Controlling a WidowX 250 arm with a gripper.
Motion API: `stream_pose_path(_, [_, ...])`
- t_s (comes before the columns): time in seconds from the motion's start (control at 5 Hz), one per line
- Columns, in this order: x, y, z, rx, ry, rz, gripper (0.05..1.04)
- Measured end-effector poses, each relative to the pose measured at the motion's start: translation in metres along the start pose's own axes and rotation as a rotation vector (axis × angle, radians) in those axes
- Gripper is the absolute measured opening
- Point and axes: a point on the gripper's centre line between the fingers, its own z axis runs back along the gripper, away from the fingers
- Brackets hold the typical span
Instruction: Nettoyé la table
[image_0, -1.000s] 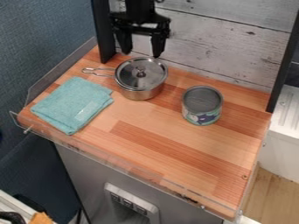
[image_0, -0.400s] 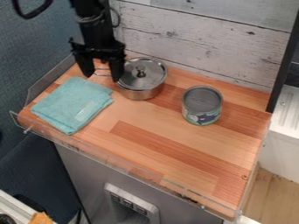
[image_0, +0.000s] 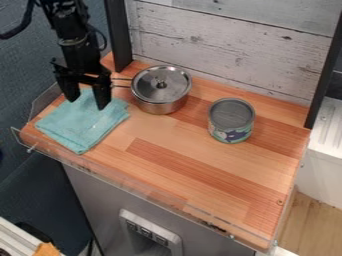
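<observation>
The pincer (image_0: 87, 103) hangs spread over the cloth (image_0: 79, 127), presumably to grip it for wiping; contact cannot be confirmed. The cloth lies folded on the worktop (image_0: 200, 172) near the pot (image_0: 159, 92), its layers likely offering thickness to pinch.

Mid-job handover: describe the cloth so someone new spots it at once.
On the wooden counter, go to the picture's left end, left of the lidded metal pot. Under the gripper with its open jaws lies the folded teal cloth. It is the flat fabric piece, whereas the pot and the can are round and upright.
</observation>
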Motion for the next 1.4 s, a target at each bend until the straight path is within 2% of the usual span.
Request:
stream_pose_path(0.2, [-0.012, 0.002, -0.012, 0.019, 0.038, 0.035, 1.000])
stream_pose_path(0.4, [-0.019, -0.004, -0.024, 0.010, 0.078, 0.067, 1.000])
stream_pose_path(0.6, [-0.021, -0.021, -0.026, 0.000, 0.088, 0.065, 1.000])
stream_pose_path(1.0, [-0.046, -0.094, -0.016, -0.075, 0.137, -0.001, 1.000])
stream_pose_path(1.2, [-0.058, -0.142, -0.014, -0.104, 0.149, -0.032, 1.000])
stream_pose_path(1.4, [-0.056, -0.177, -0.016, -0.096, 0.141, -0.041, 1.001])
